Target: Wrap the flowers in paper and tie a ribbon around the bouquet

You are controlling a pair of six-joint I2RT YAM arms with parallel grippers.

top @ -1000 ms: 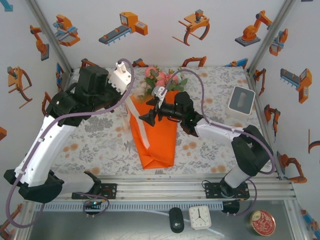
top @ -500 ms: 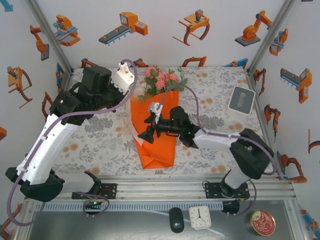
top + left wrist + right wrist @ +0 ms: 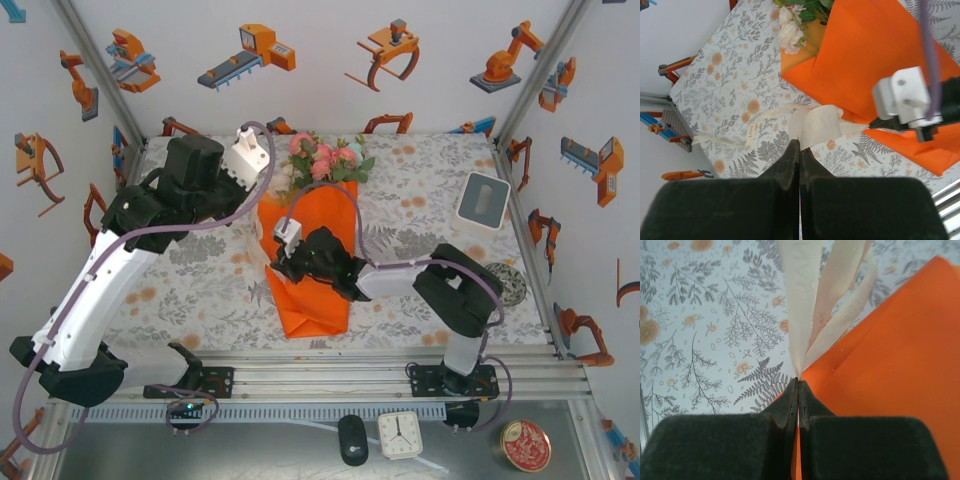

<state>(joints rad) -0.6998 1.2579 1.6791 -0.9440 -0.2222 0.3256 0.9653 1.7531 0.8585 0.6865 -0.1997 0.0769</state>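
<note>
Bouquet [image 3: 315, 310] lies mid-surface, flowers [image 3: 322, 160] at the far end, point of the orange paper [image 3: 875, 50] cone toward the arm bases. White and pink blooms stick out of the open top of the paper, resting on the patterned surface [image 3: 730, 75].

Left tool [image 3: 799, 147]: jaws pressed together, pinching a fold of the ribbon [image 3: 817, 125] at the very tips, just left of the cone's left edge. A loose ribbon tail trails off leftward, flat on the surface, with small print on it.

Right tool [image 3: 797, 385]: jaws closed tight on the ribbon too, right at the left edge of the paper, low over the surface. From its tips several cream bands fan upward and away. In the left wrist view, the ribbon runs from the left tool's fold across to the right tool's black tips, beside the cone.

Both tools are near each other, on the cone's left side, joined by the ribbon. Ribbon is not around the cone.

White box [image 3: 482, 200] sits at the far right of the surface, well apart.
</note>
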